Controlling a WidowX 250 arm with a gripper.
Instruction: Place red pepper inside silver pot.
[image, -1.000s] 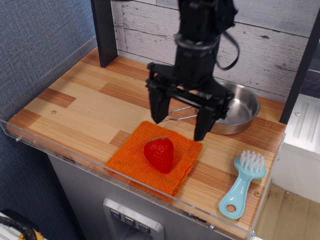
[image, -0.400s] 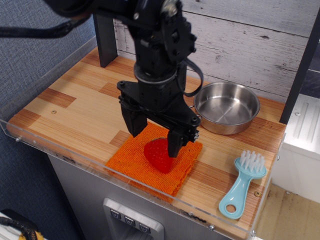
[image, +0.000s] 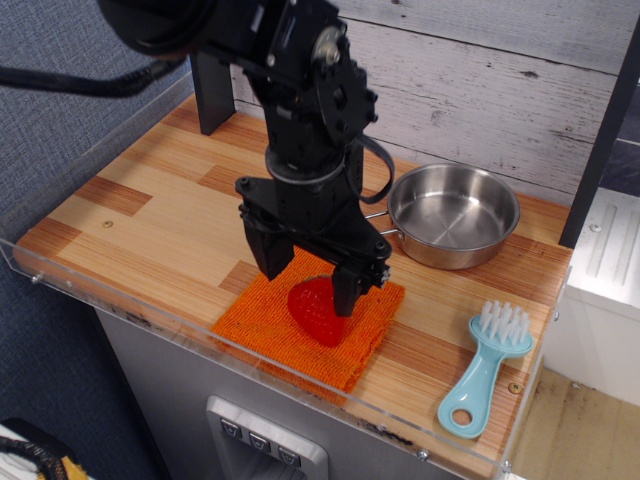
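Note:
The red pepper (image: 315, 312) lies on an orange cloth (image: 280, 330) near the front of the wooden counter. My black gripper (image: 307, 282) is open and stands low over the pepper, one finger left of it above the cloth and one at its right. The pepper's right side is partly hidden behind one of the fingers, so I cannot tell if they touch it. The silver pot (image: 453, 215) sits empty at the back right, its wire handle pointing left toward the arm.
A light blue brush (image: 485, 367) lies at the front right. A clear acrylic rim (image: 300, 385) runs along the counter's front and right edges. A dark post (image: 210, 65) stands at the back left, before a whitewashed plank wall.
The arm has swung left and forward from in front of the pot and come down over the pepper. Between the last two frames it sank slightly more. The pepper has not moved.

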